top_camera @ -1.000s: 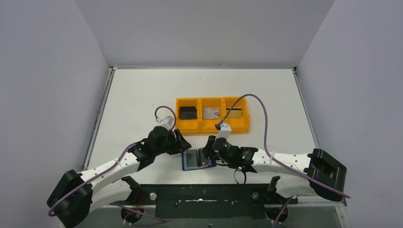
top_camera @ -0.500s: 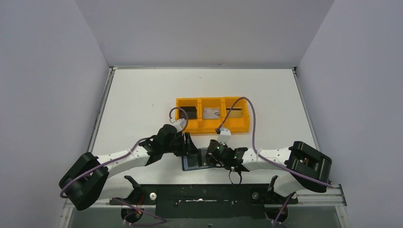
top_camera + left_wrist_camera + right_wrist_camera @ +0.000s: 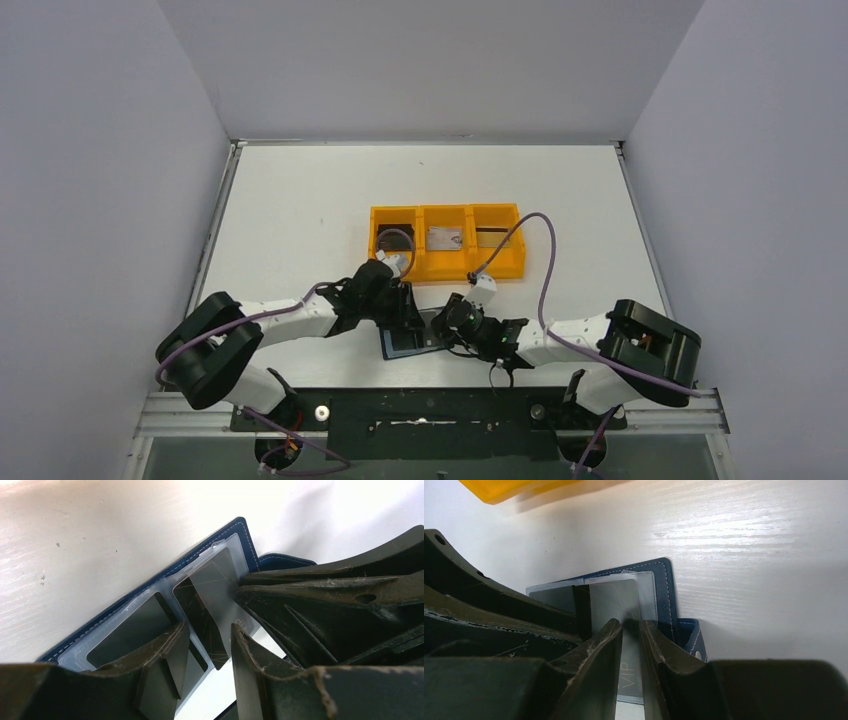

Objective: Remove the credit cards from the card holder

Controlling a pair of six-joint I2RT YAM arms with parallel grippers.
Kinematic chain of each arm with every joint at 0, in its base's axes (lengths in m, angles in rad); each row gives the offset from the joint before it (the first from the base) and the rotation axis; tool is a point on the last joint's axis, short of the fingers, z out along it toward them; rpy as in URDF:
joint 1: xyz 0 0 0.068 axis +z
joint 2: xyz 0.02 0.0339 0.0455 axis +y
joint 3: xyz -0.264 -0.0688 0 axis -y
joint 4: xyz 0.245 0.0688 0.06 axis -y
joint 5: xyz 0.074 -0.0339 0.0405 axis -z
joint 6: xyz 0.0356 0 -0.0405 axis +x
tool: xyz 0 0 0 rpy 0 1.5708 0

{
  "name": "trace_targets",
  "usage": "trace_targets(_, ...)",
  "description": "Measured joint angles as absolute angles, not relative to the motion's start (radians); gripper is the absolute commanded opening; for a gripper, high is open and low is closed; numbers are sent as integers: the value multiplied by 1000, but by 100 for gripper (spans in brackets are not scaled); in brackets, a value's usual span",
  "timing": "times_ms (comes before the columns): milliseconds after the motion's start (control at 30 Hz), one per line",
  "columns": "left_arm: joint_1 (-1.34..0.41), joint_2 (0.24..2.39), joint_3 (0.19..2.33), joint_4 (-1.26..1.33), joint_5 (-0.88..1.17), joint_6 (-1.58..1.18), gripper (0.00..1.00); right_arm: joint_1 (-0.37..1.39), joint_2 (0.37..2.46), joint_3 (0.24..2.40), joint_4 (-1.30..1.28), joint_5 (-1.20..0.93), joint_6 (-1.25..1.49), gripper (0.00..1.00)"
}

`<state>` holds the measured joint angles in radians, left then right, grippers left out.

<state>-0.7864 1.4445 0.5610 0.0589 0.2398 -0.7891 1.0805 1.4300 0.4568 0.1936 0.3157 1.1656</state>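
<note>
White tabletop (image 3: 300,200) is carrying the open card holder (image 3: 402,345) between both arms, and the right gripper (image 3: 631,625) is bearing, nearly closed, on the silver card (image 3: 614,597). With the left gripper (image 3: 210,635) sitting part-open over the pockets, any pull is probably risking dragging the whole card holder along.

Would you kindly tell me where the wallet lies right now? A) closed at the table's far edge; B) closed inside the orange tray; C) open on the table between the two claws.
C: the wallet lies open on the table, pockets showing, with the left claw and right claw at it, short of the tray.
</note>
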Motion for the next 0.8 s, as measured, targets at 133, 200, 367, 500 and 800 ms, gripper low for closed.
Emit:
trace_targets(133, -802, 1447, 570, 39, 198, -789, 34, 1073, 1429, 431, 238, 305, 1181, 23)
trace_targets(200, -805, 1442, 570, 31, 183, -789, 34, 1066, 1429, 422, 263, 297, 1188, 23)
trace_targets(367, -806, 1420, 561, 23, 162, -793, 36, 1052, 1430, 409, 295, 273, 1190, 23)
trace_targets(500, -806, 1419, 543, 59, 163, -822, 36, 1045, 1431, 398, 317, 260, 1193, 22)
trace_targets(800, -804, 1412, 443, 238, 166, -948, 35, 1034, 1431, 379, 354, 242, 1203, 22)
